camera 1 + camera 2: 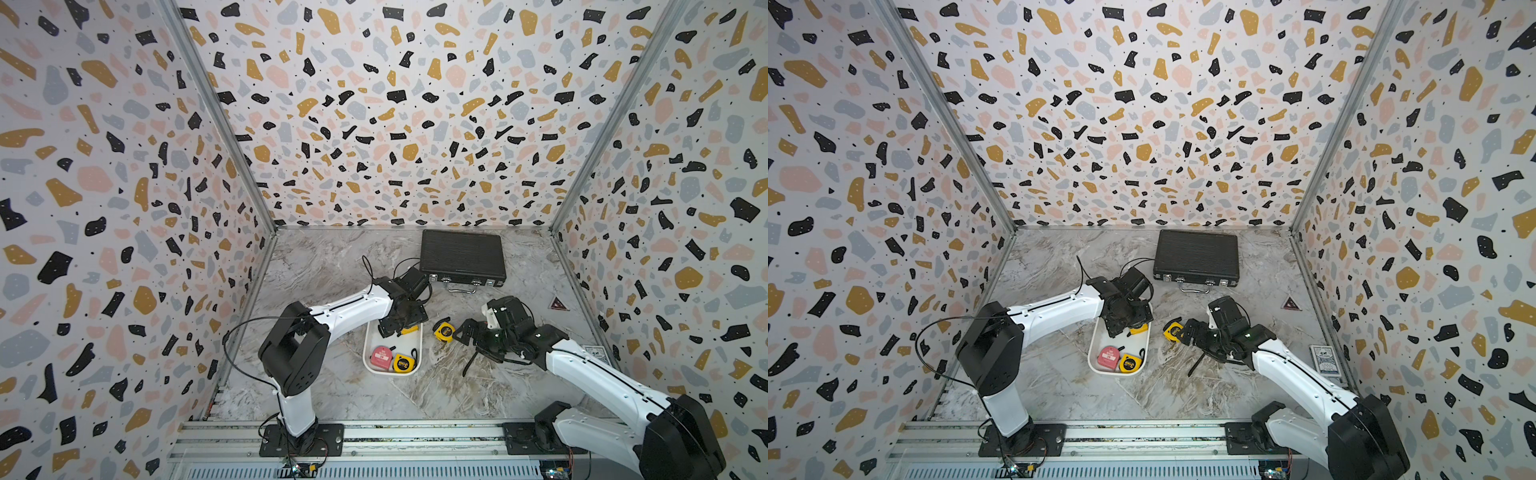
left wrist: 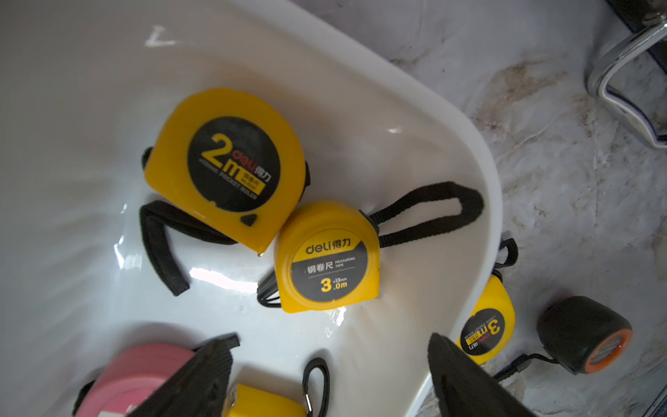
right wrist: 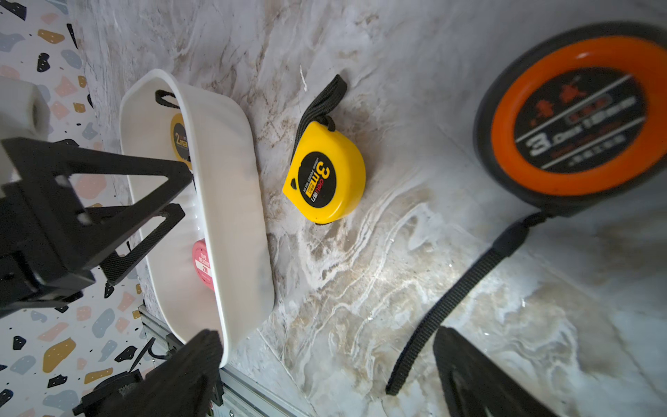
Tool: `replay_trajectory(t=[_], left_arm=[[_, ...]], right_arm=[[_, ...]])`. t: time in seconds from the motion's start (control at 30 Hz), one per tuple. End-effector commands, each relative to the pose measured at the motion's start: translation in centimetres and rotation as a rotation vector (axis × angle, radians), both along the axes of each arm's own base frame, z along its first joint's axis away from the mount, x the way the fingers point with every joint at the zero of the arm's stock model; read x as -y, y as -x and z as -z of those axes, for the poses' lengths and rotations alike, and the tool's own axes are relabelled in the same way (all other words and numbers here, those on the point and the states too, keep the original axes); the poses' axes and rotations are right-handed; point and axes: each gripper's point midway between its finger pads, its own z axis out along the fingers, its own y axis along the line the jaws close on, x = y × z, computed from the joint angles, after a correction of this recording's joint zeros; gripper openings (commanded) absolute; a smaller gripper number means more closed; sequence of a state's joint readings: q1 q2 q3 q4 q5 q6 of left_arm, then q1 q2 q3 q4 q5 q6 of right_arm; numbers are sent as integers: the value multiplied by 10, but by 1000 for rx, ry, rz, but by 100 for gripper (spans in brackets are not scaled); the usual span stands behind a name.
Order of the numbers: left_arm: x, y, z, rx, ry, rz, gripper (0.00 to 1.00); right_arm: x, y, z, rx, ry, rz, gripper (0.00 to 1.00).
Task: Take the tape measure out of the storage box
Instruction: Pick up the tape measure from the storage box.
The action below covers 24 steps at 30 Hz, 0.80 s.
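Note:
The storage box (image 1: 390,374) (image 1: 1108,338) is a shallow white tray on the marble table, and it holds several tape measures. The left wrist view shows a yellow 2 m one (image 2: 227,166), a yellow 3.0 m one (image 2: 326,258), a pink one (image 2: 137,375) and another yellow one (image 2: 263,400). My left gripper (image 2: 332,339) (image 1: 395,328) hangs open over the tray's inside, holding nothing. Right of the tray, a yellow 3 m tape measure (image 1: 444,331) (image 3: 325,177) and a black and orange one (image 3: 577,119) lie on the table. My right gripper (image 3: 326,334) (image 1: 467,338) stands open above them, empty.
A black ribbed briefcase (image 1: 461,257) with a metal handle (image 2: 620,86) lies shut behind the tray. A red triangle sticker (image 1: 558,304) and a card box (image 1: 1325,359) sit near the right wall. The orange tape measure's strap (image 3: 444,307) trails across the table.

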<state>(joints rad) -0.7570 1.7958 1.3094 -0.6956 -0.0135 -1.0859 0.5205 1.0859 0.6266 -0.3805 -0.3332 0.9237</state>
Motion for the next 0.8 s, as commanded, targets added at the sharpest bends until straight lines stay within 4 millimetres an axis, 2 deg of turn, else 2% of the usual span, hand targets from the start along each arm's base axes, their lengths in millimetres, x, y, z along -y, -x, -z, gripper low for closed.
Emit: replay_trajectory(t=[0.0,0.77], left_arm=[[-6,-6,-8,27,-13,-29,89],[0,-23,26,-35,-27,-48,85]], right_arm=[[1,0,-6,6,-4,-14,98],[-3,-18,-7,-2,1,-21,99]])
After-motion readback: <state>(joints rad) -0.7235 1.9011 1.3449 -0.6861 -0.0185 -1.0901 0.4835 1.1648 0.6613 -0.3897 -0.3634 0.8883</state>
